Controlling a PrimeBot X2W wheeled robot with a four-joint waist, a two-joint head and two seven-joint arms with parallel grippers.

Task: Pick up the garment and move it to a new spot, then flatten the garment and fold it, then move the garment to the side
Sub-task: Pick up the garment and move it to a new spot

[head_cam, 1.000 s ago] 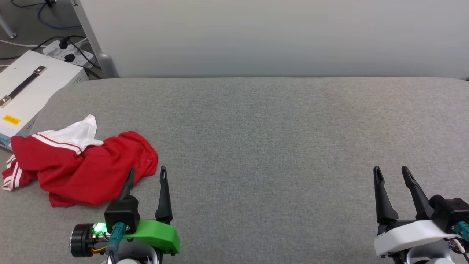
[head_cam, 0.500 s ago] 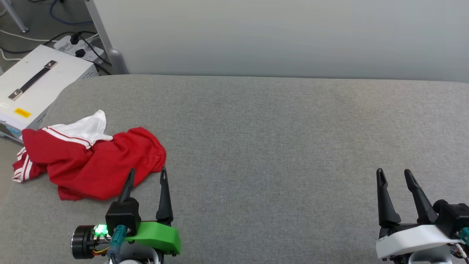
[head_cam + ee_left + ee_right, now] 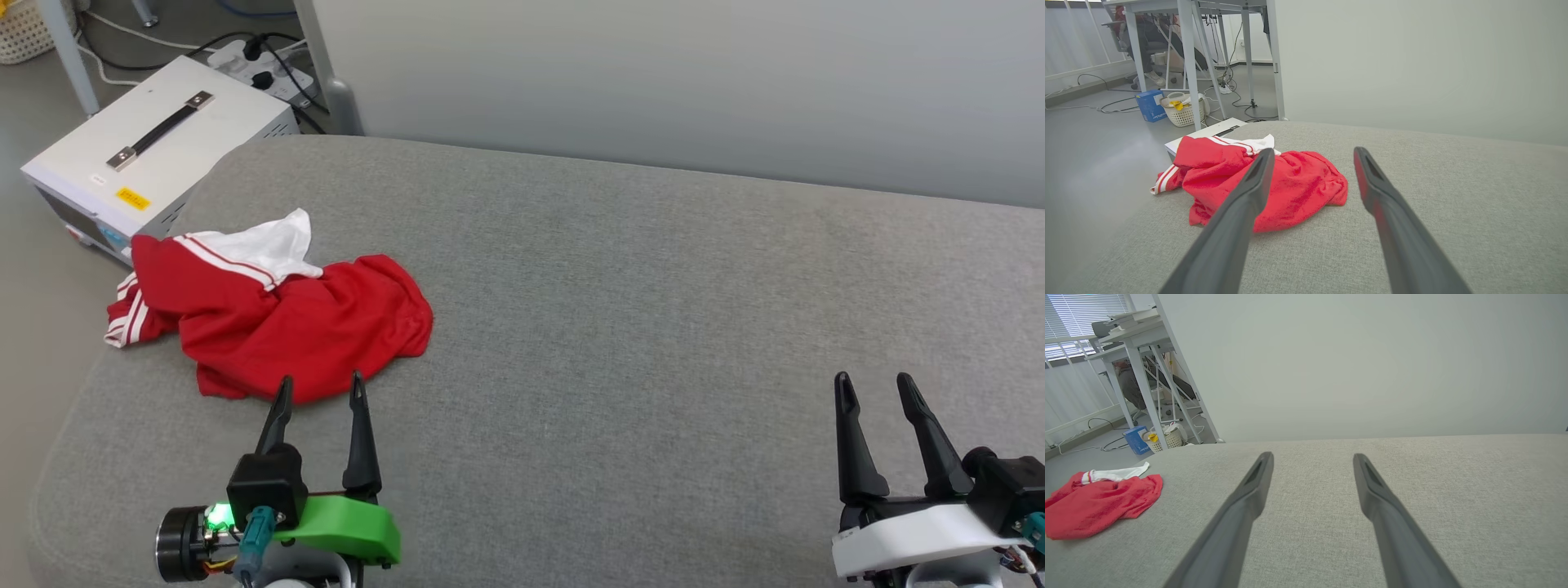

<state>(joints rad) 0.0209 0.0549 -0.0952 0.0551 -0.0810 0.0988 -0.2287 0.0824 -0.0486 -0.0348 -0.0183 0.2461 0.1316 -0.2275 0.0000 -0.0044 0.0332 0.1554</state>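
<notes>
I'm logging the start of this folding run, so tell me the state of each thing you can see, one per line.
garment, crumpled in a heap, not folded, at the grey surface's left end
left gripper, open, empty, tips at the garment's near edge
right gripper, open, empty, above the grey surface
white box, handle lying flat
power strip, plugs in it

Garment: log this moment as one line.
garment crumpled, left end | left gripper open, near its edge | right gripper open, far right
</notes>
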